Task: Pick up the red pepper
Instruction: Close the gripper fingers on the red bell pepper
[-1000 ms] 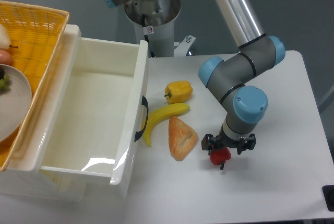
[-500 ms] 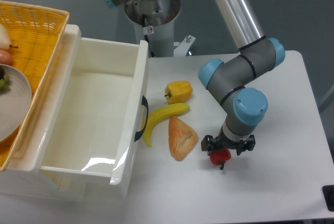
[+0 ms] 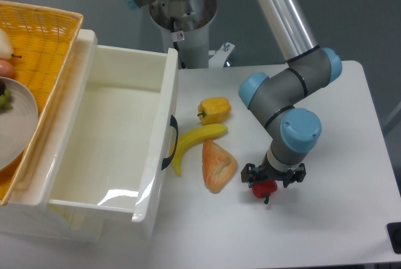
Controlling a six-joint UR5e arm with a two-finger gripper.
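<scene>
Barely shifted over the last second, gripper (image 3: 273,177) low at lower right of frame, open around the red pepper (image 3: 265,188) resting on the table (image 3: 338,206), suggesting lift not yet begun.

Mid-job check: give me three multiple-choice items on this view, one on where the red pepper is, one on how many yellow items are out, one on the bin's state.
1. Where is the red pepper?
A. in the bin
B. on the table, right of the bread
C. in the basket

2. How many yellow foods lie on the table?
A. none
B. two
C. four

3. What state is the white bin in?
A. empty
B. full of fruit
C. tipped over

Answers:
1 B: it sits under the gripper, right of the bread.
2 B: the yellow pepper and the banana.
3 A: its bare white floor shows, upright.
</scene>
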